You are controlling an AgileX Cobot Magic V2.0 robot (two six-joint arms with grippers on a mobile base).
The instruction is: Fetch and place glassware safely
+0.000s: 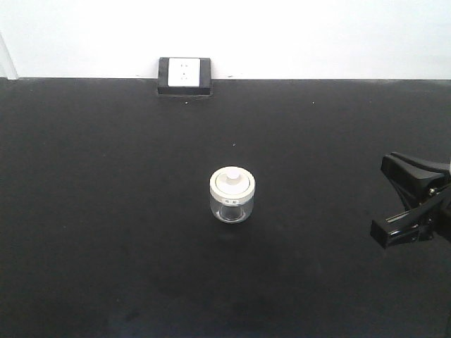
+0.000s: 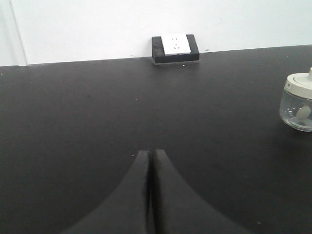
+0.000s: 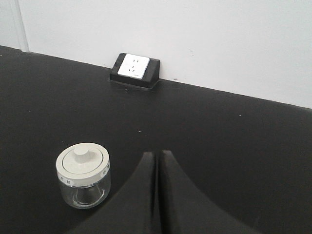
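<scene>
Left gripper point(image 2: 150, 155) fingers pressed together, low over the black tabletop point(image 1: 106, 211), holding nothing. Right gripper point(image 3: 157, 156) likewise pressed together and empty, near the small squat clear glass jar with cream-white knobbed lid point(image 1: 232, 195). Jar stands upright mid-tabletop, untouched. Farthest: black-framed white wall socket box point(image 1: 184, 75) against the white wall point(image 1: 317, 35).

— What lies under and ahead of the gripper?
— A matte black tabletop point(image 1: 106, 232), running flat to a plain white wall point(image 1: 296, 35) far ahead of the gripper.
— Anything where the two meet?
— A white socket plate point(image 1: 183, 72) in a black sloped housing point(image 1: 184, 89), sitting on the table's far edge against the wall.
— And the light?
— Soft and even, with only faint shadows and tiny pale specks on the black surface.
</scene>
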